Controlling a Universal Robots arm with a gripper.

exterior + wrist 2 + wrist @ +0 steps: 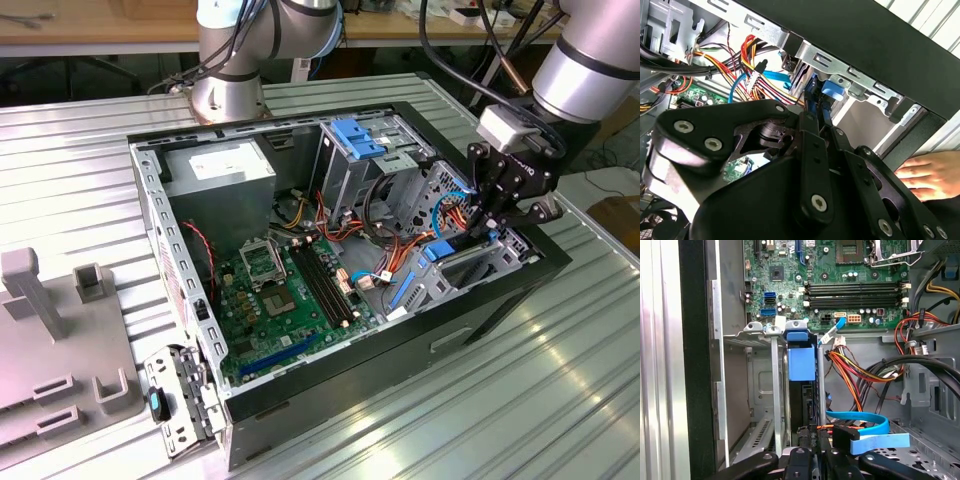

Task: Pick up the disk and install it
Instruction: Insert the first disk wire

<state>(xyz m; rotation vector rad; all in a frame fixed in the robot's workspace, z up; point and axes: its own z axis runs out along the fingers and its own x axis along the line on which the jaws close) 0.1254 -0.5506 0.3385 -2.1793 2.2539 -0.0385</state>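
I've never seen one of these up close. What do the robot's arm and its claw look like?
The arm is a thick silver-grey tube with black cables running along it. The gripper is black metal, built from flat linked bars held by silver screws, with small white lettering on it.

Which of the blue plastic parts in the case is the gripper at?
The disk standing in the bay under the gripper, not the blue bracket atop the drive cage.

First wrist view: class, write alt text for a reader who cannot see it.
The disk, in its blue carrier, stands on edge in a metal bay inside the open computer case, directly ahead of the black claw. Beyond lie the green motherboard and bundled cables.
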